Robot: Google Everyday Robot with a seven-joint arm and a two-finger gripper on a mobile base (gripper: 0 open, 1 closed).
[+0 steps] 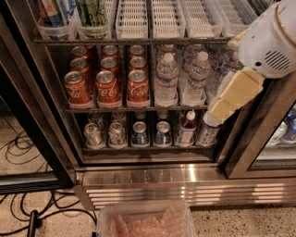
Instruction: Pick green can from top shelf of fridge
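Dark-framed fridge (41, 115) fills the room's wall. The white arm (273, 41) hangs at its right, jaws beside the water bottles (166, 78), wide open. On the top shelf (152, 41), far left, the green can (92, 14) sits ungrasped, so the reach and pick remain.

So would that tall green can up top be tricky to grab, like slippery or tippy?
Probably a bit tippy: the green can is tall and slim, though its tray hems it in. Its smooth wall may be slick if chilled. The claw hangs at the right, in front of the water bottles, below the can's shelf.
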